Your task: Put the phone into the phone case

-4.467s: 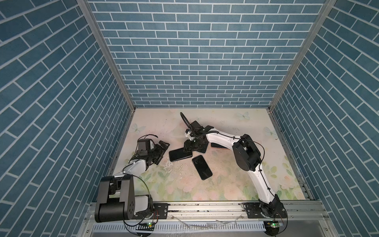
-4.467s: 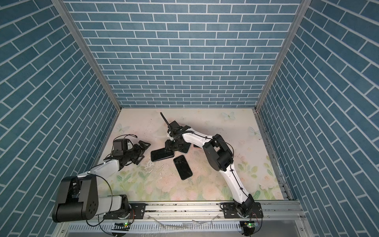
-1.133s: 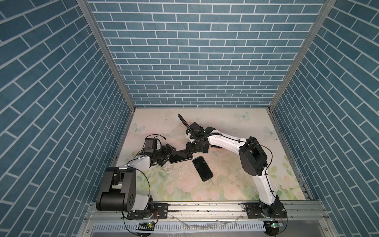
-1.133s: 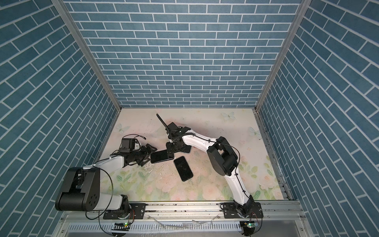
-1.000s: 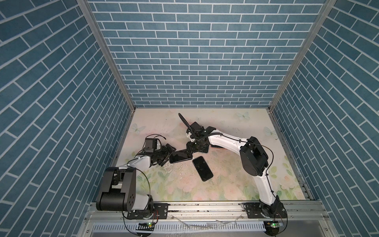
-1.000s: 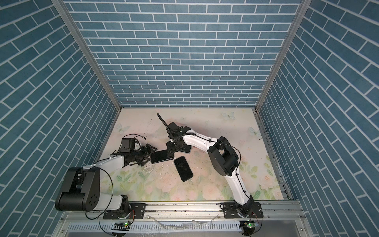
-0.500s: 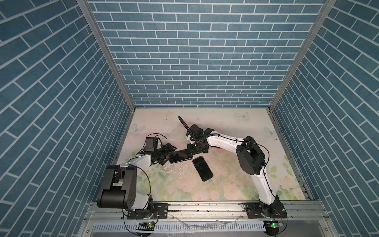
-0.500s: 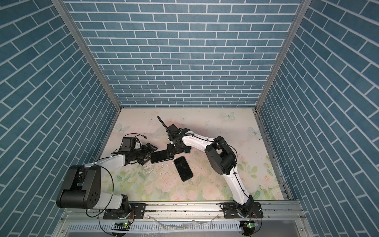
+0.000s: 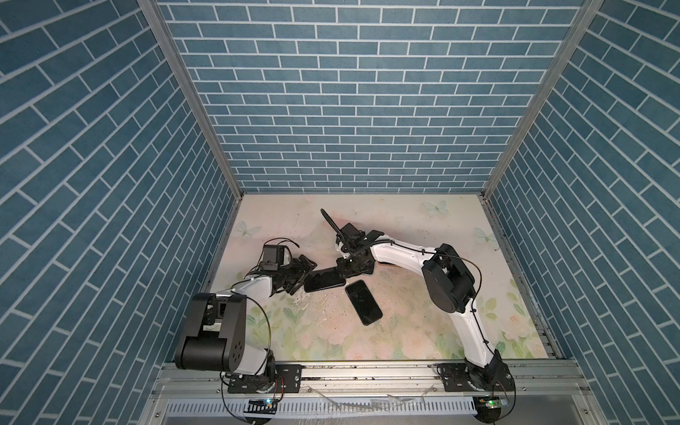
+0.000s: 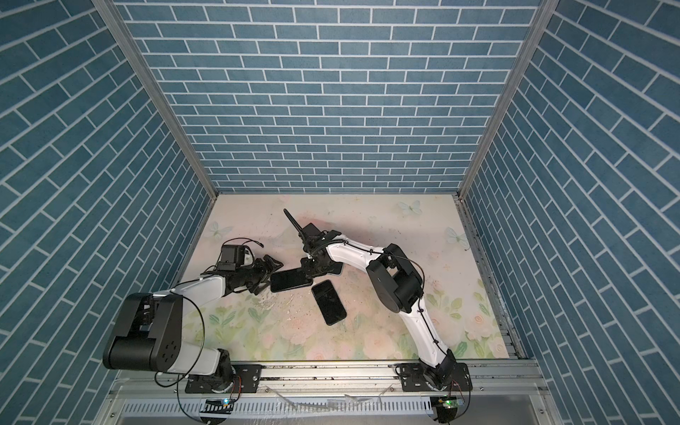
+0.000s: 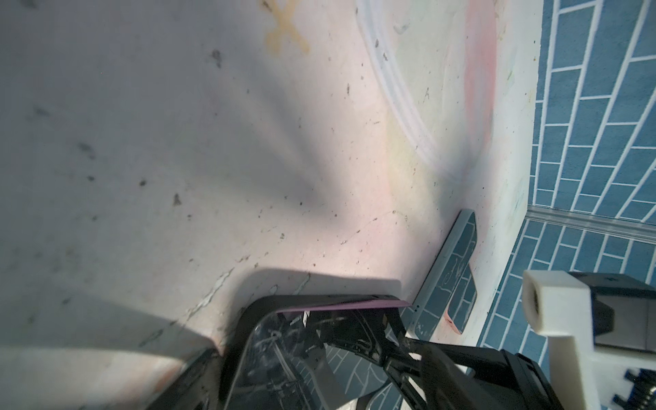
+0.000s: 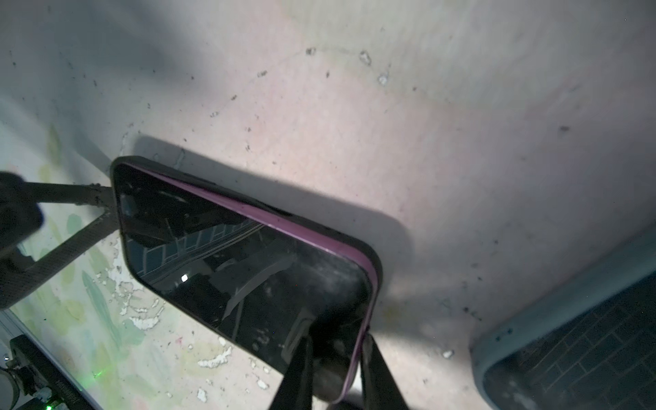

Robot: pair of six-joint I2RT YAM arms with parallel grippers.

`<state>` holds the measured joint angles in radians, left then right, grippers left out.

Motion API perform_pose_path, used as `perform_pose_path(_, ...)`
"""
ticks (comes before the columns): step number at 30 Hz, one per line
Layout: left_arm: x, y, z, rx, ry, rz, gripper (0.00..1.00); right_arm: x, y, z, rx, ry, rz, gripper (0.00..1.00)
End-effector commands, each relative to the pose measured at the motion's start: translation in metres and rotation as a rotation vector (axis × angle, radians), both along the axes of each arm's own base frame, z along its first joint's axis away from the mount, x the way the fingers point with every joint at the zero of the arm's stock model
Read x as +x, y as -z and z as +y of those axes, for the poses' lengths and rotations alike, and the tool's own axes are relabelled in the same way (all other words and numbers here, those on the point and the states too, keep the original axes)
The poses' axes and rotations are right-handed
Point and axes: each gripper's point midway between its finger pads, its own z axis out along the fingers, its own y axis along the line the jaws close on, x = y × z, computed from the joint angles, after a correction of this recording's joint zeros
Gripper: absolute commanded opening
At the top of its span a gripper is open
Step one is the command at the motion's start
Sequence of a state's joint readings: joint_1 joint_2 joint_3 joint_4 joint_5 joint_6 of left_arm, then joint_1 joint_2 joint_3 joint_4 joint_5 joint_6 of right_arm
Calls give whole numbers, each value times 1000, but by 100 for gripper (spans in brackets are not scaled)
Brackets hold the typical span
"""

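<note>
Both short ends of the phone (image 12: 230, 266), lying part-seated in its case (image 11: 238, 330) on the desk (image 9: 404, 220), are being covered: right end effector (image 12: 333, 355) pinching one, left end effector (image 9: 300, 276) gaping at the other.

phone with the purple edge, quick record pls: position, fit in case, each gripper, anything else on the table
phone: mid-table, between both grippers, screen up
phone case: black, around the phone; purple edge shows above its rim along one side, likely not fully seated
right gripper: jaws pinch one end of the phone
left gripper: jaws open, tips at the opposite end
also on table: second phone, flat, untouched
</note>
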<state>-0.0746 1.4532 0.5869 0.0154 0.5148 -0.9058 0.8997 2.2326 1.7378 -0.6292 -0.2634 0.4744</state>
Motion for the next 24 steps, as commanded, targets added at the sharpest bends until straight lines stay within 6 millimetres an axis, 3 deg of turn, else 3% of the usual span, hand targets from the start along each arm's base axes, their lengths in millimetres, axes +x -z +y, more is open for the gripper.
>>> perform_pose_path(1, -5, 10, -9, -6, 25, 38, 89, -32, 39, 11, -53, -83, 32, 21)
perform_pose_path(8, -7, 10, -9, -5, 27, 42, 89, -41, 56, 15, -71, -87, 46, 19)
perform_pose_path(12, -8, 7, -8, 0, 27, 37, 89, -39, 52, 11, -82, -84, 30, 21)
perform_pose_path(20, -12, -7, 1, 59, 17, 20, 93, -12, 0, 4, 22, -21, -16, 41)
perform_pose_path(21, -13, -10, 2, 66, 17, 17, 93, -8, -18, 5, 54, -16, -35, 44)
perform_pose_path(24, -13, -14, 4, 77, 11, 13, 93, 2, -37, 2, 91, -1, -48, 51)
